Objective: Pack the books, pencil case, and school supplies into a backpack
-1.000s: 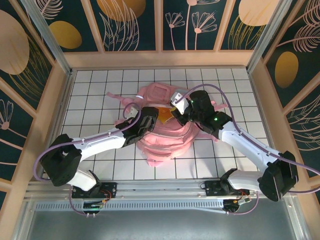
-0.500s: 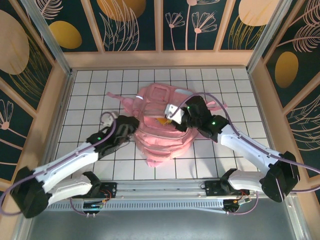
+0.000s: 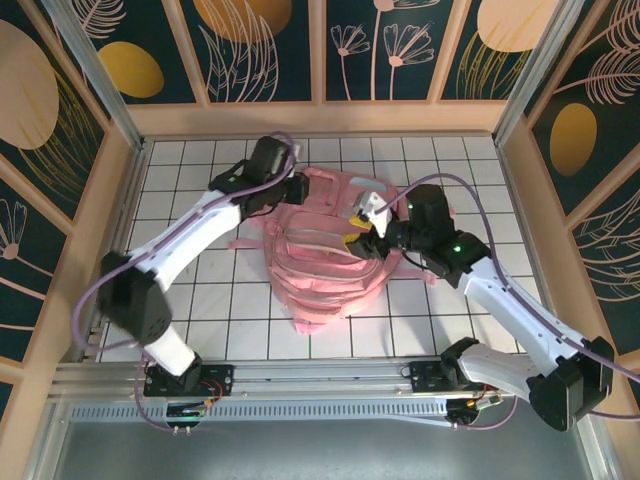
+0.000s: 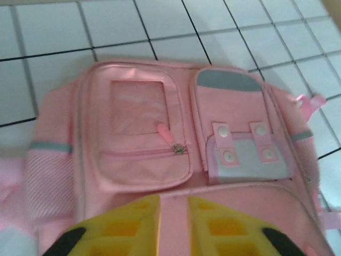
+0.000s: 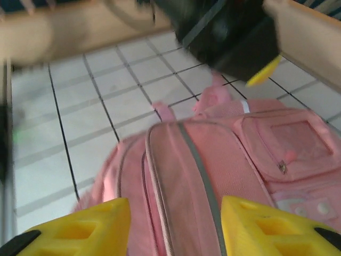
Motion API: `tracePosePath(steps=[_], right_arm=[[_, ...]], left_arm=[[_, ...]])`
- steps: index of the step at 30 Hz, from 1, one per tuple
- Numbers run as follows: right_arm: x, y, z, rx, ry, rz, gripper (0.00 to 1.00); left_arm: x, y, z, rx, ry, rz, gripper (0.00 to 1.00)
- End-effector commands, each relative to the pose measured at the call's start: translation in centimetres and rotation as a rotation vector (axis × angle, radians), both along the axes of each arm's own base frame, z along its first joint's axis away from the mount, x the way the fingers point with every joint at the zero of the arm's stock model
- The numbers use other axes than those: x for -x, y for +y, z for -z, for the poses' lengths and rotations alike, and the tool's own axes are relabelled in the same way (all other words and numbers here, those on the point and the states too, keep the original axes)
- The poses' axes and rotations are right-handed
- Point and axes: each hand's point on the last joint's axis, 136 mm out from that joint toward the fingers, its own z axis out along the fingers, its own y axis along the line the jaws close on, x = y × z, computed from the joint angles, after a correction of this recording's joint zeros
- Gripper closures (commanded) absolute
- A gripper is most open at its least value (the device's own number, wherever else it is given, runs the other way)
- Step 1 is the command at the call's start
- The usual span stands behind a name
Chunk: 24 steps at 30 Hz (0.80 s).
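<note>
The backpack [image 3: 320, 270] lies flat mid-frame, pockets up. At its upper-left edge the left gripper [image 4: 173, 224] is nearly pressed together over pink fabric, though I cannot tell whether it pinches any. The right gripper [image 5: 173, 226], spread and empty at the bag's right, should probably seat deep over a fold before closing.

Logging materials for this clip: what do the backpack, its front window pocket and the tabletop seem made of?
The backpack: soft pink fabric, matte, judging by creases and stitched seams. Its window pocket: probably clear plastic film, faintly glossy. The tabletop: smooth white tiles or a printed grid; cannot tell which.
</note>
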Motion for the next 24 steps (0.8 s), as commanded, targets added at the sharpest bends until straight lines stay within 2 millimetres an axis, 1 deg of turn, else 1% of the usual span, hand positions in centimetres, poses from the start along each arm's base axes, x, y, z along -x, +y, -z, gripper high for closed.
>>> tracePosePath(steps=[1,2,3,4,5,6,7,8,10,11,12,14,18,19,20,21,23,24], right_arm=[[-3.7,-2.6,-0.3,-0.205,0.302,0.43,0.62],[-5.4,-5.6,0.8,-0.218,0.365,0.712,0.63],[-5.7,-8.9,2.4,-0.26,0.466,1.003,0.61],[-4.9,-10.7,4.0,-0.305,0.561,1.169,0.61],[-3.8,-11.1,5.7,-0.341,0.652,1.236,0.61],[-3.0,-9.9,6.9,-0.352,0.72,1.19,0.55],[-2.4,-8.9,7.7,-0.368,0.776,1.154,0.46],[-1.7,-8.2,9.1,-0.367,0.85,1.142,0.42],[-0.7,-7.0,11.1,-0.35,0.971,1.118,0.39],[-0.7,-6.6,11.8,-0.339,1.0,1.112,0.39],[-0.5,-5.7,12.1,-0.328,1.03,1.073,0.4],[-1.0,-4.7,12.4,-0.31,1.022,1.011,0.42],[-1.9,-5.6,14.9,-0.209,1.007,1.038,0.51],[-2.2,-5.6,15.2,-0.196,0.991,1.035,0.53],[-2.5,-5.8,15.4,-0.176,0.968,1.039,0.54],[-2.8,-6.3,15.5,-0.153,0.947,1.065,0.52],[-3.1,-6.8,15.9,-0.101,0.925,1.098,0.42],[-3.2,-7.5,16.1,-0.076,0.915,1.134,0.4]], left_arm=[[1.8,-2.4,4.8,-0.113,0.09,0.308,0.83],[2.7,-3.3,5.9,-0.103,0.108,0.368,0.79],[3.5,-3.7,7.1,-0.121,0.112,0.402,0.78],[4.3,-4.0,8.2,-0.143,0.116,0.435,0.77],[5.3,-3.9,9.6,-0.176,0.126,0.464,0.77],[6.1,-3.6,11.0,-0.21,0.141,0.485,0.77],[6.6,-3.3,12.1,-0.231,0.157,0.492,0.75],[7.0,-2.7,13.3,-0.261,0.179,0.483,0.73],[7.5,-1.4,15.0,-0.313,0.198,0.459,0.73],[7.8,-1.1,15.6,-0.329,0.199,0.455,0.73],[8.2,-1.2,15.9,-0.327,0.197,0.456,0.73],[9.2,-2.0,15.6,-0.288,0.185,0.48,0.73],[10.5,-3.5,14.2,-0.136,0.189,0.468,0.74],[10.9,-3.6,14.0,-0.113,0.198,0.467,0.75],[11.1,-3.4,13.8,-0.105,0.203,0.457,0.75],[11.2,-3.0,13.7,-0.106,0.2,0.437,0.75],[11.7,-2.4,13.3,-0.099,0.19,0.421,0.76],[11.8,-2.2,13.0,-0.09,0.181,0.408,0.76]])
